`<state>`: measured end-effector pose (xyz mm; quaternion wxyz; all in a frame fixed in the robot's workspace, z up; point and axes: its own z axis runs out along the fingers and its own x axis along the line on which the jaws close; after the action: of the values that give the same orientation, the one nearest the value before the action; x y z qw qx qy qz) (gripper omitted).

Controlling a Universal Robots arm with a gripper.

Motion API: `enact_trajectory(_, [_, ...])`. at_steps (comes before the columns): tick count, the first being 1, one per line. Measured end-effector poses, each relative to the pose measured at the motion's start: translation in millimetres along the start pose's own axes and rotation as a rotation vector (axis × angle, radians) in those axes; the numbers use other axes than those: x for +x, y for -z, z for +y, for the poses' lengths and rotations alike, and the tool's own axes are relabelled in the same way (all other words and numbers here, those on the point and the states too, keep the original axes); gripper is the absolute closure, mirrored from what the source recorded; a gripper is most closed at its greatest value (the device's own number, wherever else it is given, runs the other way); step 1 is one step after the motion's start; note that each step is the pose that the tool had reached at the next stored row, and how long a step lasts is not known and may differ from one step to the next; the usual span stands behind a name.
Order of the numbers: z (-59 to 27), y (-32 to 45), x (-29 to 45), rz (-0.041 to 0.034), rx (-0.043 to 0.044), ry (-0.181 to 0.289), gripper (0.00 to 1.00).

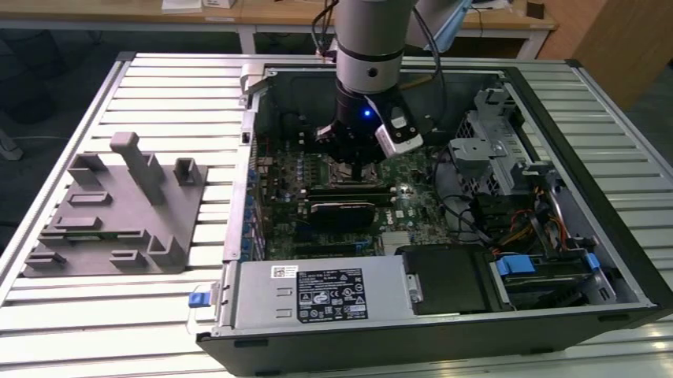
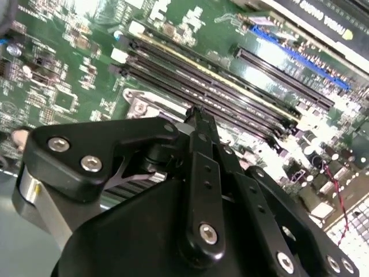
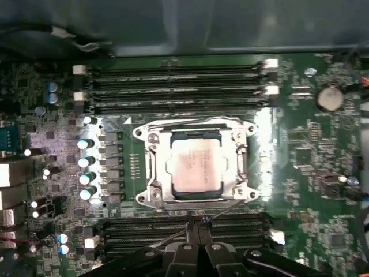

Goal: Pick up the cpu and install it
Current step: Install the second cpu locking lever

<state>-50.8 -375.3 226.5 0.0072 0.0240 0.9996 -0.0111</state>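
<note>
Exterior view is evenly lit. Glare washes the motherboard (image 3: 311,173) in both wrist views; foreground gripper (image 2: 199,118) is fairly sharp.

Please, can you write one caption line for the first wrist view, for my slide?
The cpu sits in the motherboard socket, with the gripper just beside it.

A ribbed pale metal work table (image 1: 158,87) filled most of the exterior view. Behind it stood light wooden desks (image 1: 273,14) on white legs, with a wooden panel (image 1: 620,39) at the exterior view's right. The floor (image 1: 63,63) beyond was dark. Lighting was even and indoor.
</note>
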Motion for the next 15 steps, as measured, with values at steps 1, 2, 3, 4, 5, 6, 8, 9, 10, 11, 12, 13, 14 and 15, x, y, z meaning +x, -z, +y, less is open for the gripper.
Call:
enact_trajectory(1, [-0.1,-1.5,2.0,0.0000,-0.0025,0.005,0.89])
enact_trajectory(2, [-0.3,-2.8,3.6,0.0001,-0.0062,0.011,0.89])
enact_trajectory(3, [-0.4,-3.9,5.0,0.0002,-0.0103,0.018,0.89])
enact_trajectory(4, [-0.6,-4.8,6.3,0.0002,-0.0141,0.023,0.89])
enact_trajectory(5, [-1.3,-5.4,7.7,0.0002,-0.0157,0.027,0.89])
enact_trajectory(6, [-2.3,-5.9,9.6,0.0001,-0.0166,0.029,0.89])
enact_trajectory(8, [-4.3,-6.5,14.2,0.0002,-0.0183,0.030,0.89])
enact_trajectory(9, [-5.6,-6.8,15.6,0.0001,-0.0192,0.030,0.89])
enact_trajectory(10, [-6.2,-6.8,16.0,0.0001,-0.0193,0.031,0.89])
enact_trajectory(11, [-6.2,-6.8,16.2,0.0001,-0.0192,0.031,0.89])
enact_trajectory(12, [-6.5,-6.8,16.3,0.0001,-0.0194,0.031,0.89])
enact_trajectory(13, [-7.6,-7.0,16.6,0.0005,-0.0234,0.031,0.89])
enact_trajectory(14, [-9.0,-7.6,16.7,0.0005,-0.0317,0.031,0.89])
enact_trajectory(15, [-10.5,-8.2,17.0,0.0007,-0.0382,0.031,0.89])
